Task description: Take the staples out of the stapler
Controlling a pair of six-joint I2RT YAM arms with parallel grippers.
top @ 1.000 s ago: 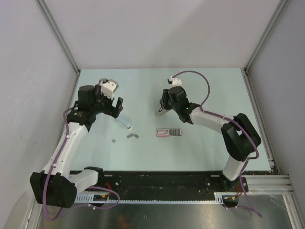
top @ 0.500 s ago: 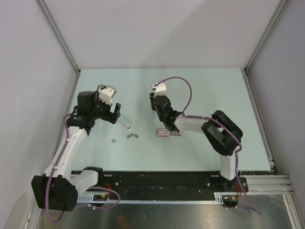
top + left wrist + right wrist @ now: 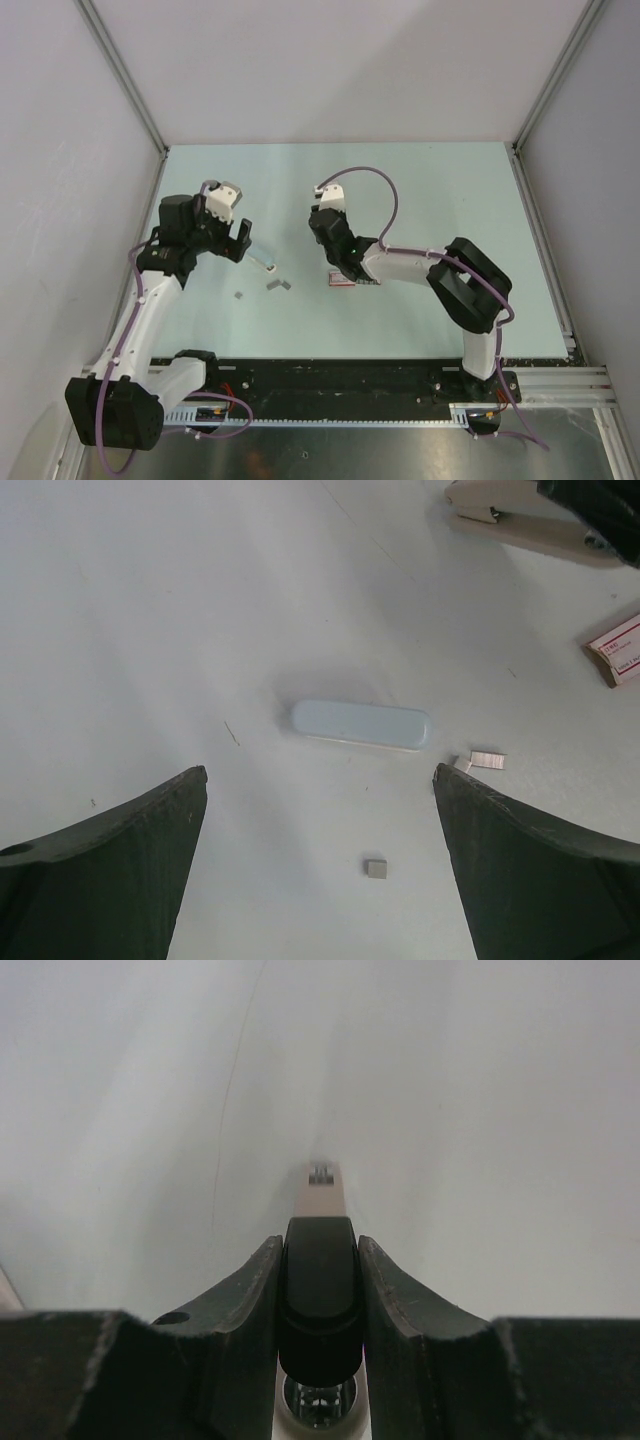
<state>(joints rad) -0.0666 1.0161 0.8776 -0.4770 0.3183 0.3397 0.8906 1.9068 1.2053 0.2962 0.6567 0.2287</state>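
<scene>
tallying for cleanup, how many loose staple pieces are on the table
3: two short silver staple strips by the pale blue oblong piece, and a small square silver staple clump nearer the left end effector. More may be hidden.

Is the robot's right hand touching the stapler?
Touching. The right wrist view shows the stapler pinched between the two fingers of the right gripper, with no gap on either side of its black top.

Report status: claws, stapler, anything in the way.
Left claw open, over pale blue oblong part. Right claw shut on stapler. Loose staple strips and red-and-white box lie nearby.
</scene>
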